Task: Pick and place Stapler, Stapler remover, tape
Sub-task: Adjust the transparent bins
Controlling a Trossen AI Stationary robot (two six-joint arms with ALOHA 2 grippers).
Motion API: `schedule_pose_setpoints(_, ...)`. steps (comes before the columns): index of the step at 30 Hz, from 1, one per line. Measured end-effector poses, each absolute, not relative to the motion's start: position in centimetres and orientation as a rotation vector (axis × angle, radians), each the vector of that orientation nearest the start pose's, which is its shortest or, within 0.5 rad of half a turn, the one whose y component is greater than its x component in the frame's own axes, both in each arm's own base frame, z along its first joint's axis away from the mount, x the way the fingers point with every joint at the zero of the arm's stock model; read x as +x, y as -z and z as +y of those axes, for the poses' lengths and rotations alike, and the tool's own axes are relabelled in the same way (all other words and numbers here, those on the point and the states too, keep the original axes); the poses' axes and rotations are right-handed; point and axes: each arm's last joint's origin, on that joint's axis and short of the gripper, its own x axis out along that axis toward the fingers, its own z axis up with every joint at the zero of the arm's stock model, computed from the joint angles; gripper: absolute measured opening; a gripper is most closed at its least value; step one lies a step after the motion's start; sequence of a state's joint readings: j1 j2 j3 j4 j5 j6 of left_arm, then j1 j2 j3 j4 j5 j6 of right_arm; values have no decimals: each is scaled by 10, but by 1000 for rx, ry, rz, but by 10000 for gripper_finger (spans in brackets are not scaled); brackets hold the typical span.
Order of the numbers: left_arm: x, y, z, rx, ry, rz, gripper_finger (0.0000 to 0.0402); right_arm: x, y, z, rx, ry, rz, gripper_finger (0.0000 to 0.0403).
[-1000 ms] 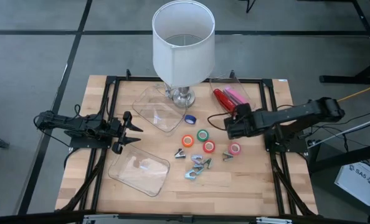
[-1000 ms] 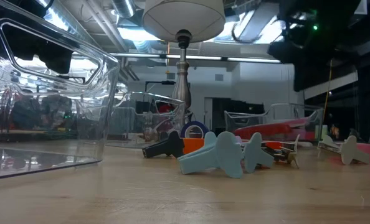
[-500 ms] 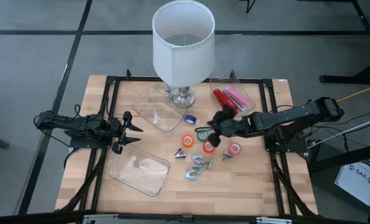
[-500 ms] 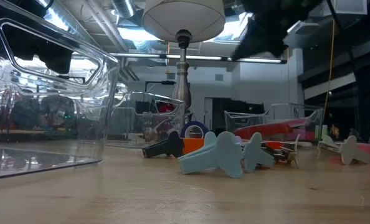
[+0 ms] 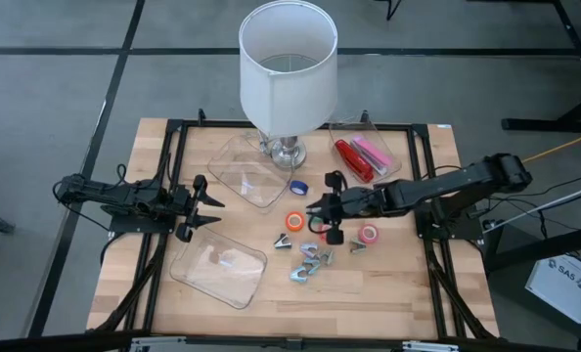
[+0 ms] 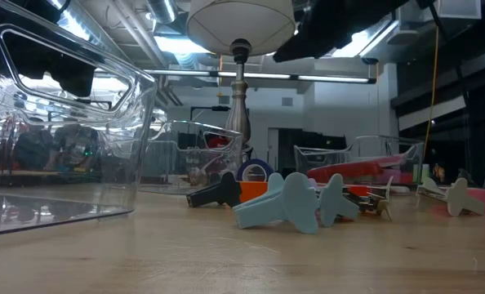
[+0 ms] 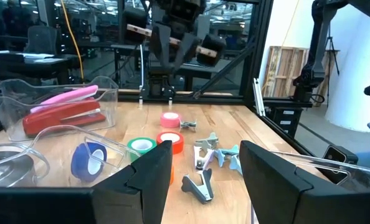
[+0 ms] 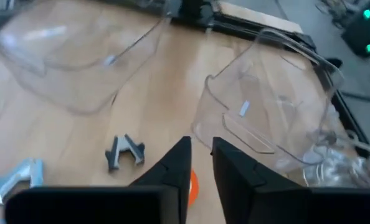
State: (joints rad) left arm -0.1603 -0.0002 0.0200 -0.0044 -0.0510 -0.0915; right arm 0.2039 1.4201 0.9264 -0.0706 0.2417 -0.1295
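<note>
My right gripper (image 5: 316,208) hovers over the tape rolls at the table's middle, slanting down toward the left, its fingers (image 8: 197,163) a narrow gap apart with nothing between them. Around it lie a blue tape roll (image 5: 298,186), an orange one (image 5: 295,221), a green one (image 7: 141,145) and a pink one (image 5: 369,234). The red stapler (image 5: 352,159) and a pink stapler (image 5: 371,151) lie in a clear tray (image 5: 388,156) at the far right. Staple removers (image 5: 310,258) lie flat nearer the front. My left gripper (image 5: 208,205) waits open at the table's left.
A white-shaded lamp (image 5: 288,68) stands at the far middle, with a clear container (image 5: 249,176) beside its foot. A second clear container (image 5: 219,264) lies at the near left. Bare wood (image 5: 388,293) shows along the near right edge.
My right gripper has gone from beside the stapler tray toward the table's left, out over the tape rolls. It has rolled about its own axis and tipped up from pointing down to a shallow downward slant. The things on the table have kept still.
</note>
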Motion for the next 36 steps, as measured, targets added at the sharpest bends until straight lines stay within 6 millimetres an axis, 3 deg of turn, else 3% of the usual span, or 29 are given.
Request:
schedule_pose_setpoints(12,95,-170,-14,-93,110,-11,185,315,-226,56,-669,-158,602,88)
schedule_pose_setpoints(21,95,-170,-14,-93,110,-10,185,335,-208,44,-822,-147,570,88)
schedule_pose_setpoints(27,95,-170,-14,-93,110,-11,185,342,-204,31,-826,-76,567,90)
schedule_pose_setpoints(31,95,-170,-14,-93,110,-11,185,349,-211,27,-819,-57,557,112)
schedule_pose_setpoints(36,95,-170,-14,-93,110,-11,185,365,-217,27,-837,-48,540,168)
